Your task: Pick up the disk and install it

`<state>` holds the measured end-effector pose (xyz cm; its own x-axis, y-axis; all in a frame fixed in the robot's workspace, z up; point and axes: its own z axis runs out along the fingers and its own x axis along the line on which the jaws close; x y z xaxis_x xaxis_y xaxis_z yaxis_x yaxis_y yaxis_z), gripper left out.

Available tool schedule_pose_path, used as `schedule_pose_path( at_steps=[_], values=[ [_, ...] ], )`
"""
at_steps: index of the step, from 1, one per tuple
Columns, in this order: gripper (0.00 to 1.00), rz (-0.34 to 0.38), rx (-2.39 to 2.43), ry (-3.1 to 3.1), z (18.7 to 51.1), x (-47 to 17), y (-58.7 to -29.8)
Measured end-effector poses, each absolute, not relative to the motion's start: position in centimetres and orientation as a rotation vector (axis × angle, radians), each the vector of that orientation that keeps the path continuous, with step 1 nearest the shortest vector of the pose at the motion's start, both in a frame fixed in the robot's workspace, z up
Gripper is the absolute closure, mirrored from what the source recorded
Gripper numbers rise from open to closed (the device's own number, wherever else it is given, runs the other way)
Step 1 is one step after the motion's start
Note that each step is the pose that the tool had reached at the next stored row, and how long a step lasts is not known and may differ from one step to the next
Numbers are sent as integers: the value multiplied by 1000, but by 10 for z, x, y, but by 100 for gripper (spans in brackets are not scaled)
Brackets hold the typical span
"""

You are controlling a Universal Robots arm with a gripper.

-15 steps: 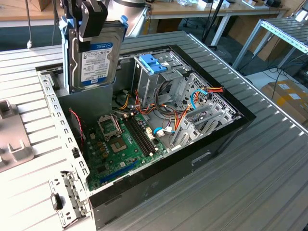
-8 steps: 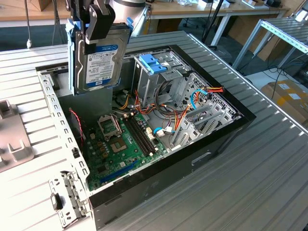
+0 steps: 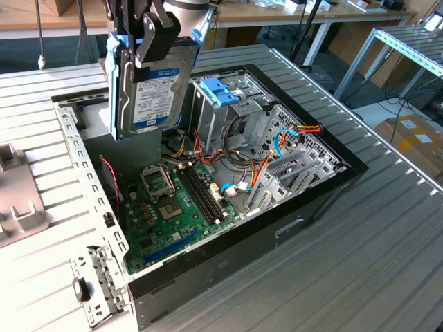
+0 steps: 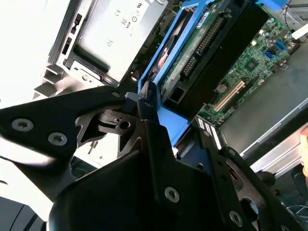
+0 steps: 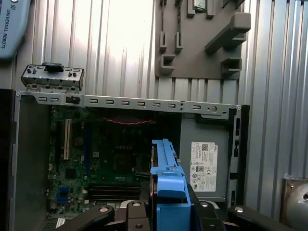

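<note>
1. Pincer [image 3: 156, 36] clamps the disk [image 3: 148, 90] at its blue-framed upper end, hanging it upright, label outward.
2. Rigid, dense metal, it likely handles heavy for its size and shock-sensitive; the blue rails look the safest hold, clear of its bare circuit board.
3. Beneath it lies the open computer case [image 3: 291, 225], motherboard [image 3: 166, 214] showing, on the ribbed tabletop [image 3: 374, 263].

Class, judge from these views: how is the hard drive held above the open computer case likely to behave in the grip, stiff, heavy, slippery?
Probably stiff: the hard drive hangs upright from the gripper without sagging. Likely heavy for its size, given its metal body. The blue plastic rail at the grip looks smooth, so it may slip.
</note>
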<state>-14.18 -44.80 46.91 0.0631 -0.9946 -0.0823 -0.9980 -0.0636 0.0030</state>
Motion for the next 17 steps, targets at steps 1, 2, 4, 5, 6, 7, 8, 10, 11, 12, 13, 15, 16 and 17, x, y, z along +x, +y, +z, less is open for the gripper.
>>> schedule_pose_path(
  at_steps=[1,2,4,5,6,7,8,10,11,12,13,15,16,17],
  values=[
    [63,96,-2250,2112,469,-141,-449],
    [63,96,-2250,2112,469,-140,-450],
    [63,96,-2250,2112,468,-136,-454],
    [63,97,-2251,2112,468,-134,-455],
    [63,97,-2251,2112,468,-133,-456],
    [63,97,-2251,2112,468,-132,-457],
    [63,97,-2251,2112,468,-130,-458],
    [63,98,-2251,2113,467,-128,-459],
    [63,98,-2251,2113,467,-127,-460],
    [63,98,-2251,2113,467,-126,-461],
    [63,98,-2251,2113,467,-125,-462],
    [63,98,-2251,2113,467,-123,-465],
    [63,98,-2251,2113,467,-122,-466],
    [63,98,-2251,2113,467,-121,-467]
  ],
)
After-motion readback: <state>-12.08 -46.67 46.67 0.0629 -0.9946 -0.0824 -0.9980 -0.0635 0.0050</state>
